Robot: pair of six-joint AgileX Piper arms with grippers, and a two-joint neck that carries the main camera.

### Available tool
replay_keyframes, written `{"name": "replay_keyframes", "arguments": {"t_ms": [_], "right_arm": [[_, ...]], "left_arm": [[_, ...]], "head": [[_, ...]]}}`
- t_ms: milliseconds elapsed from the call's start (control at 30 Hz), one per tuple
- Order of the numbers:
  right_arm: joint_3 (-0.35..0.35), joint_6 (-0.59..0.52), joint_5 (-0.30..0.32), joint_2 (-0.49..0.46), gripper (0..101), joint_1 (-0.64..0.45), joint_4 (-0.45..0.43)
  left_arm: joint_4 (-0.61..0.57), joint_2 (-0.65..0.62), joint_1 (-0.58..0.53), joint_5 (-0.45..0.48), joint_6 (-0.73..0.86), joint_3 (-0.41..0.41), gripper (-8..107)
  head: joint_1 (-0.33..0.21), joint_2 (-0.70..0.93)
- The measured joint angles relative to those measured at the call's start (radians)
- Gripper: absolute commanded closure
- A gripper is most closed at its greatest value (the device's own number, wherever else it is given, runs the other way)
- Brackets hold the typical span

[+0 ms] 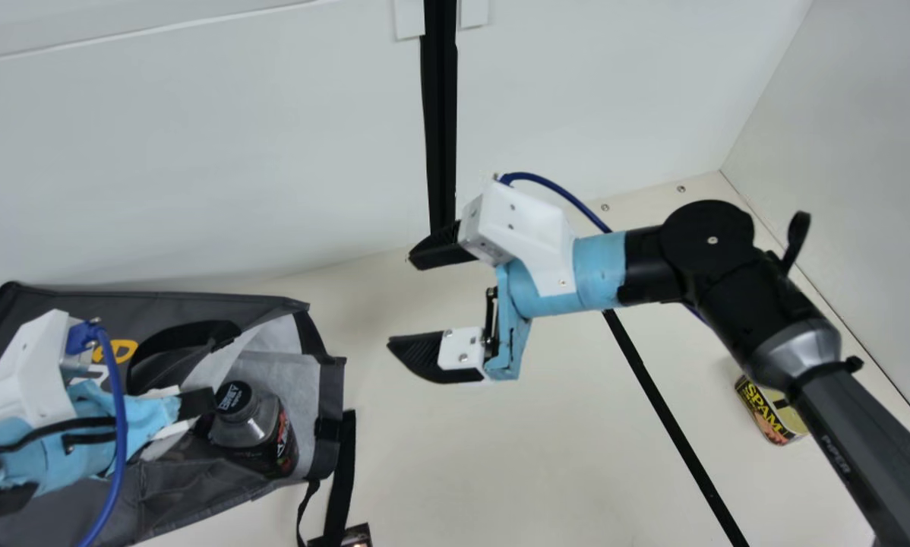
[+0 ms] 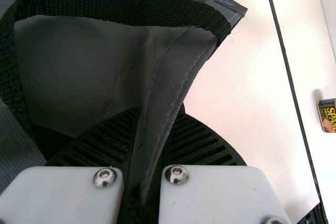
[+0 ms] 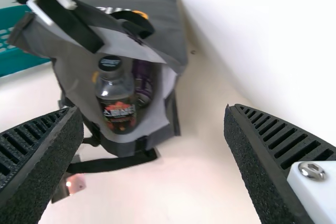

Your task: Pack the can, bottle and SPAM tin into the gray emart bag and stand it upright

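Main view, SPAM tin (image 1: 761, 412): lay right; likely stiff, fairly heavy, best taken across its sides.
Right gripper (image 1: 400, 302): stood wide.
Left gripper (image 2: 161, 116): pinched the soft gray bag (image 2: 79, 72).
Bottle (image 3: 116, 103), can (image 3: 142, 80): sat inside.

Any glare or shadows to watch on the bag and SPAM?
Main view: soft shadow by the SPAM, bag dark beside the bottle. Left wrist view: table very bright, small shadow beside the SPAM, glints on the screw heads. Right wrist view: wall very bright, highlights on the bottle.
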Motion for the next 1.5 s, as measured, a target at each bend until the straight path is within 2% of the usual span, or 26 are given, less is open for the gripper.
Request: {"name": "replay_keyframes", "arguments": {"t_ms": [900, 1267, 1500], "right_arm": [[0.000, 0.102, -0.034, -0.118, 6, -0.322, -0.133], [-0.047, 0.177, -0.060, -0.139, 6, -0.431, -0.247], [-0.063, 0.269, -0.102, -0.171, 6, -0.444, -0.348]], "left_arm": [[0.000, 0.000, 0.000, 0.000, 0.000, 0.000, 107], [0.000, 0.000, 0.000, 0.000, 0.000, 0.000, 107], [0.000, 0.000, 0.000, 0.000, 0.000, 0.000, 107]], "head": [[0.000, 0.000], [0.000, 0.000], [0.000, -0.002]]}}
